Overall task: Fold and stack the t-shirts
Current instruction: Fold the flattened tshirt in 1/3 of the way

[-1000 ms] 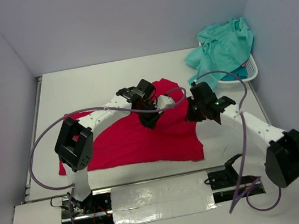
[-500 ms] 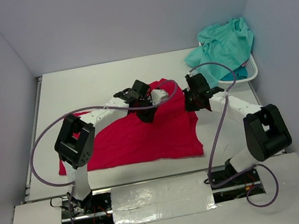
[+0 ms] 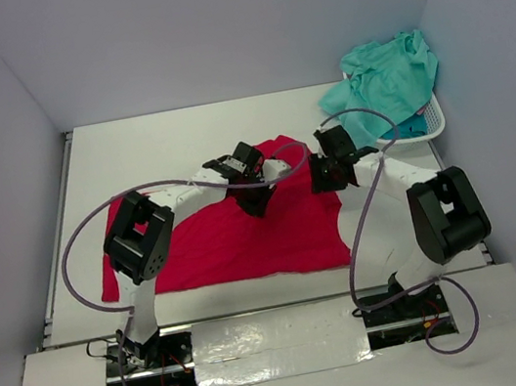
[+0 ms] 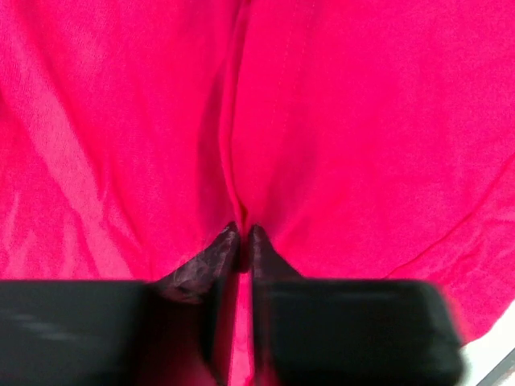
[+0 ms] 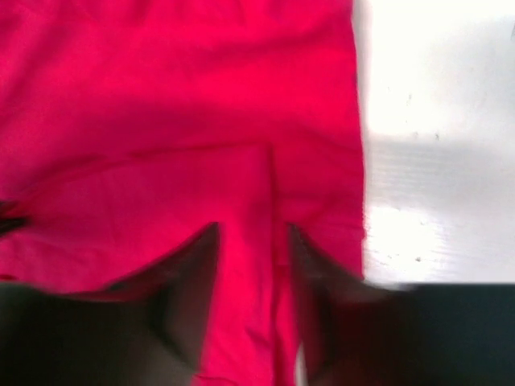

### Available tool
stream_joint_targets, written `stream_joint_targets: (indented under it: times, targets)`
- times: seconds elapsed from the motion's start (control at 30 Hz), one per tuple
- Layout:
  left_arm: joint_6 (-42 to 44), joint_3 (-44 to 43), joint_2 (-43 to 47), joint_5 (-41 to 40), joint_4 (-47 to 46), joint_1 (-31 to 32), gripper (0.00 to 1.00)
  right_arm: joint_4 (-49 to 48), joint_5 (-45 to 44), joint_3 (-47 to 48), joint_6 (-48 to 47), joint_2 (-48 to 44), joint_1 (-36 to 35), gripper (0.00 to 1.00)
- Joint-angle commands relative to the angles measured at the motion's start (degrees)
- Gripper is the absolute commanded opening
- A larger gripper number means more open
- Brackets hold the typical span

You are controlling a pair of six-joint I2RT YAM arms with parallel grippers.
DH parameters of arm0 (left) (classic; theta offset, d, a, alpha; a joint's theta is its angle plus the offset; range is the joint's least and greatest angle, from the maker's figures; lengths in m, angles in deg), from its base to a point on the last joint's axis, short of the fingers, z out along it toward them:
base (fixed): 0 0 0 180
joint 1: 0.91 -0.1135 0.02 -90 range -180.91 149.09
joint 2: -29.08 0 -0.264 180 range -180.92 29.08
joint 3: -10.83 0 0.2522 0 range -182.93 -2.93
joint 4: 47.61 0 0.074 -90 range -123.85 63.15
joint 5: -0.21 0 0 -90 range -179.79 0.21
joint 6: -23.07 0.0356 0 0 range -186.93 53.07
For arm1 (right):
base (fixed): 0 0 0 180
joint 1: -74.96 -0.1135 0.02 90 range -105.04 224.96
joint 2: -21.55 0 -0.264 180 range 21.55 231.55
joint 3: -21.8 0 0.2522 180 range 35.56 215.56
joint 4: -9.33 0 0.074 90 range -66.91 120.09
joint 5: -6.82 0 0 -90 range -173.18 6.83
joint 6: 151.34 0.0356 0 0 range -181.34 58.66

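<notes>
Tightly, left hand [image 4: 242,235] pinching crimson shirt [image 4: 354,121] (a raised crease), right hand [image 5: 251,237] half open

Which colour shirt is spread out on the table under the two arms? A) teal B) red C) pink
B: the red shirt lies spread under both arms, while the teal shirts sit heaped on the white basket in the far corner.
</notes>
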Motion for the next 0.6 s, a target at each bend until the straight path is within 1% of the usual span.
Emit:
stream_joint_targets:
  times: [0.0, 0.03, 0.07, 0.1, 0.13, 0.17, 0.23, 0.27, 0.3, 0.33, 0.37, 0.4, 0.43, 0.47, 0.5, 0.53, 0.57]
  targets:
    - [-2.0, -3.32, -0.86, -3.63, 3.49, -0.07, 0.25, 3.26, -1.93, 3.54, -0.63, 1.68, 0.41, 0.5]
    - [-2.36, -4.9, -0.86, -5.73, 4.28, -0.07, 0.28, 4.75, -3.5, 4.15, -0.54, 2.04, 0.49, 0.62]
    - [-2.36, -5.78, -0.77, -9.06, 5.07, -0.16, 0.35, 5.46, -4.12, 5.55, -0.46, 1.87, 0.58, 0.66]
    - [-2.36, -6.84, -0.51, -10.75, 6.64, -0.16, 0.49, 6.08, -5.35, 6.26, 0.07, 1.52, 0.58, 0.69]
    - [-2.1, -8.93, -0.34, -11.89, 7.44, -0.42, 0.51, 7.39, -5.88, 7.4, 0.42, 0.21, 0.58, 0.75]
    - [-1.92, -9.83, -0.07, -12.43, 8.23, -0.68, 0.51, 8.01, -6.32, 7.93, 0.86, -0.68, 0.58, 0.77]
    - [-1.31, -11.67, 1.15, -11.74, 9.73, -1.3, 0.85, 10.81, -7.03, 8.46, 2.88, -2.78, 0.58, 0.79]
    - [-1.13, -12.29, 1.59, -10.86, 10.26, -2.0, 0.87, 11.61, -7.03, 7.86, 3.75, -5.49, 0.49, 0.8]
    - [-0.61, -13.77, 2.73, -9.37, 10.96, -2.35, 0.99, 13.1, -6.42, 7.07, 5.68, -7.17, 0.49, 0.82]
    - [-0.17, -14.57, 3.35, -8.75, 12.62, -3.4, 0.99, 13.72, -5.63, 4.28, 6.83, -8.84, 0.49, 0.83]
    - [0.36, -15.1, 4.05, -8.05, 13.68, -4.19, 0.99, 14.08, -4.32, 2.33, 8.06, -12.6, 0.49, 0.83]
    - [1.06, -15.54, 6.24, -5.95, 14.73, -5.25, 0.99, 14.6, -2.65, 0.31, 9.29, -14.46, 0.49, 0.84]
    - [1.07, -15.11, 7.65, -5.06, 15.79, -6.82, 0.99, 15.13, 0.76, -4.58, 11.56, -16.4, 0.06, 0.84]
    - [1.24, -14.15, 9.4, -4.27, 17.71, -10.84, 1.0, 15.57, 1.75, -7.33, 12.8, -18.33, -0.03, 0.84]
    - [2.03, -11.01, 13.25, -4.35, 18.6, -13.14, 0.99, 15.84, 2.54, -9.88, 13.86, -22.27, -0.3, 0.84]
    - [2.9, -8.98, 15.38, -5.04, 19.39, -18.47, 0.99, 16.01, 3.85, -14.86, 15.96, -24.22, -0.47, 0.84]
    - [3.87, -6.87, 17.22, -5.57, 21.14, -21.57, 0.99, 15.75, 4.74, -17.17, 16.85, -26.33, -0.47, 0.84]
